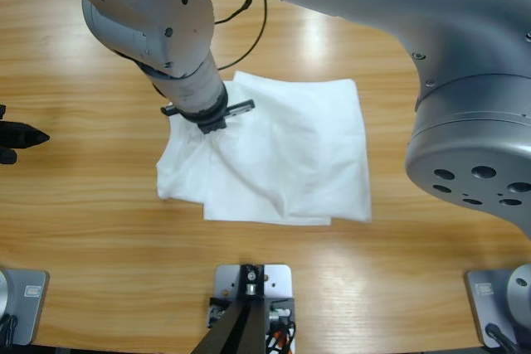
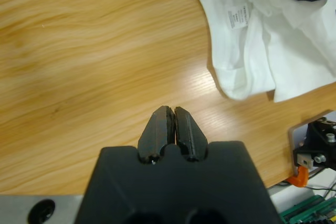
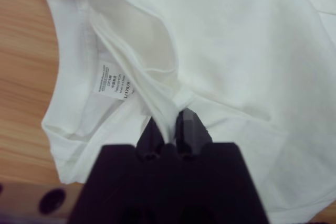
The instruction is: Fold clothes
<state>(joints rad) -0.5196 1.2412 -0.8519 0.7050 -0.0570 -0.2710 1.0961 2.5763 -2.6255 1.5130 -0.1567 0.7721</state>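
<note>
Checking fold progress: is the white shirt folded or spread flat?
Partly folded: the plain white cotton T-shirt lies doubled in layers on the wooden table, a pinch in the right tool.

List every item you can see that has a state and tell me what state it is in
T-shirt: partly folded, bunched, flat on the table, one fold pinched.
Right claw: shut on a fold of the T-shirt.
Left claw: shut, empty, over bare table beside the T-shirt.
Label: showing, inside the neck.

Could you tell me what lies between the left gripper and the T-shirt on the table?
Only bare wooden table. The left wrist view shows the left gripper, shut, with nothing between it and the white T-shirt.
</note>
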